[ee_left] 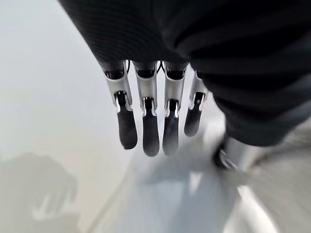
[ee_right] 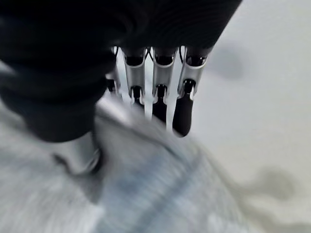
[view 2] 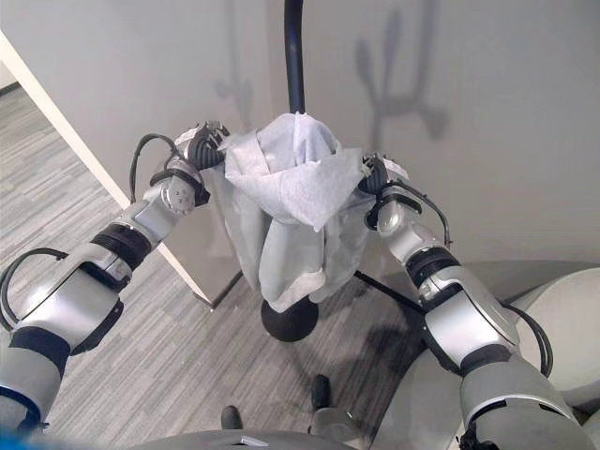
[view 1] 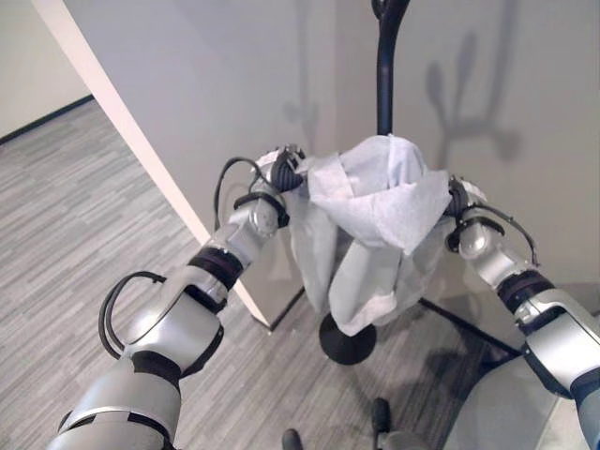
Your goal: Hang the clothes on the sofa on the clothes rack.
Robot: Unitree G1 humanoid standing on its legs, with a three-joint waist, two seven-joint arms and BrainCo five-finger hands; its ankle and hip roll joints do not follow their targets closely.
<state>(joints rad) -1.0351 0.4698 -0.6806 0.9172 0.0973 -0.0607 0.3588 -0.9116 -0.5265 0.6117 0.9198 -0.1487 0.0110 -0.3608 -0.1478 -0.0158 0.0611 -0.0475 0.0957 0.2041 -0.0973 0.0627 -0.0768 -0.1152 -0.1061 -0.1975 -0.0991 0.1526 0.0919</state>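
Note:
A pale grey garment (view 1: pixel 375 202) hangs spread between my two hands, bunched at the top, right in front of the black pole of the clothes rack (view 1: pixel 385 75). My left hand (view 1: pixel 284 171) is opening at its left upper edge and my right hand (view 1: pixel 457 200) at its right upper edge. In the left wrist view no cloth lies pinched between the thumb and the fingers (ee_left: pixel 150 131). The right wrist view shows that hand opening too, with cloth (ee_right: pixel 146 194) under the fingers (ee_right: pixel 182 116). The garment's lower part hides the pole down to the round black base (view 1: pixel 347 342).
A grey wall stands close behind the rack. A white partition edge (view 1: pixel 122 122) runs diagonally on the left. A thin black bar (view 1: pixel 459 323) lies on the floor right of the base. The grey sofa (view 2: pixel 562 309) sits at the lower right, on grey striped carpet (view 1: pixel 66 216).

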